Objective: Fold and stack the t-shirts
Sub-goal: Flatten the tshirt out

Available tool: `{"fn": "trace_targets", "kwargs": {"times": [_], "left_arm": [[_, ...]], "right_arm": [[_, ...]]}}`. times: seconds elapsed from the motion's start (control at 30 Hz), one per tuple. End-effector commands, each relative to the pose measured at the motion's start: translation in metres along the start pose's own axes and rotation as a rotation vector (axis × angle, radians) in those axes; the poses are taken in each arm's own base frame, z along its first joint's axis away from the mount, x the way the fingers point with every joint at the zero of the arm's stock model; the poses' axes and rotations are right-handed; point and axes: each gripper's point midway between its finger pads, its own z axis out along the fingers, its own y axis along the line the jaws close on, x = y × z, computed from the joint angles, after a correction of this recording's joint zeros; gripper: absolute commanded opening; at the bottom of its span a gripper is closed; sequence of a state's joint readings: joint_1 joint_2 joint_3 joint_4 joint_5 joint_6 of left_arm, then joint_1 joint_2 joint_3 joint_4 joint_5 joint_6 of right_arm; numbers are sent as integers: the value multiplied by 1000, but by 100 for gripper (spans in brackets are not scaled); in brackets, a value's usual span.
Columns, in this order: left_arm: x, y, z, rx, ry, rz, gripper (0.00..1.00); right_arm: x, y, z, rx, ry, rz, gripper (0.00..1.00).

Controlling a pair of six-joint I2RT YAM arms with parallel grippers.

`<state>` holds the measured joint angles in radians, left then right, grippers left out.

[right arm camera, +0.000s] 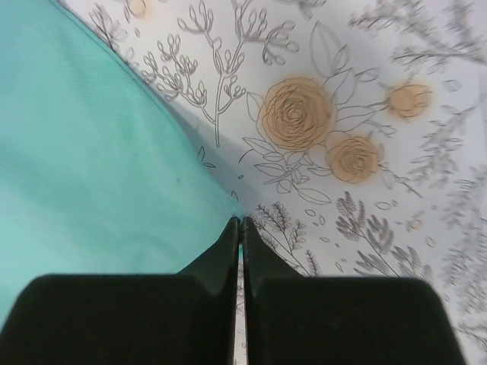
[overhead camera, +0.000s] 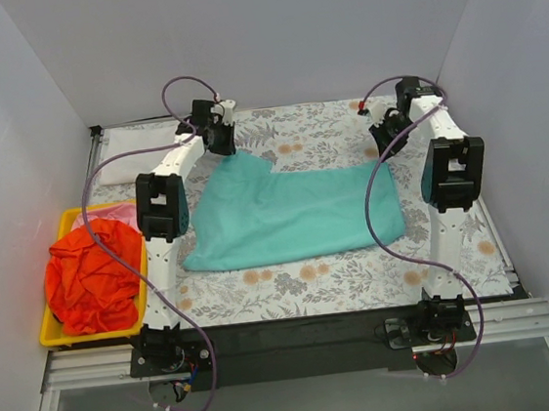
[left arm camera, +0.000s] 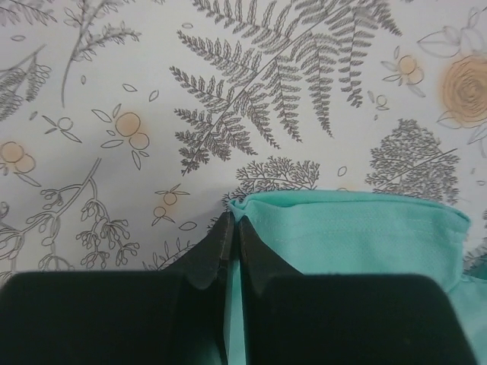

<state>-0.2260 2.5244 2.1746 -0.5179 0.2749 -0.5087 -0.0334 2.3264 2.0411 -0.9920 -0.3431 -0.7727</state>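
The teal-green t-shirt lies spread across the middle of the floral tablecloth, partly folded. My left gripper is shut on its far left corner; in the left wrist view teal cloth runs between the fingers. My right gripper is shut on the far right corner; it also shows in the right wrist view, pinching the tip of the teal cloth. The orange-red t-shirt lies crumpled in the yellow tray, with the pink t-shirt showing behind it. The white t-shirt lies flat at the back left.
The yellow tray stands at the left edge of the table. Grey walls close in the back and both sides. The tablecloth shows in front of the teal shirt. Purple cables loop off both arms.
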Motion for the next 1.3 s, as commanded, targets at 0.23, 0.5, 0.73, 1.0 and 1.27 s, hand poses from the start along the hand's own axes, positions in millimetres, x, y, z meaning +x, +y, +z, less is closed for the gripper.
{"fn": "trace_targets", "kwargs": {"times": [0.23, 0.5, 0.73, 1.0, 1.27], "left_arm": [[-192, -37, -239, 74, -538, 5, 0], [-210, -101, -434, 102, -870, 96, 0], [-170, -149, -569, 44, -1125, 213, 0], [-142, -173, -676, -86, -1346, 274, 0], [-173, -158, -697, -199, -1395, 299, 0]], "right_arm": [[-121, 30, -213, 280, -474, -160, 1], [-121, 101, -365, 570, -720, -295, 1], [-91, 177, -465, 859, -935, -415, 1], [-61, 257, -546, 1041, -1177, -498, 1], [-82, 250, -556, 1027, -1191, -531, 1]]}}
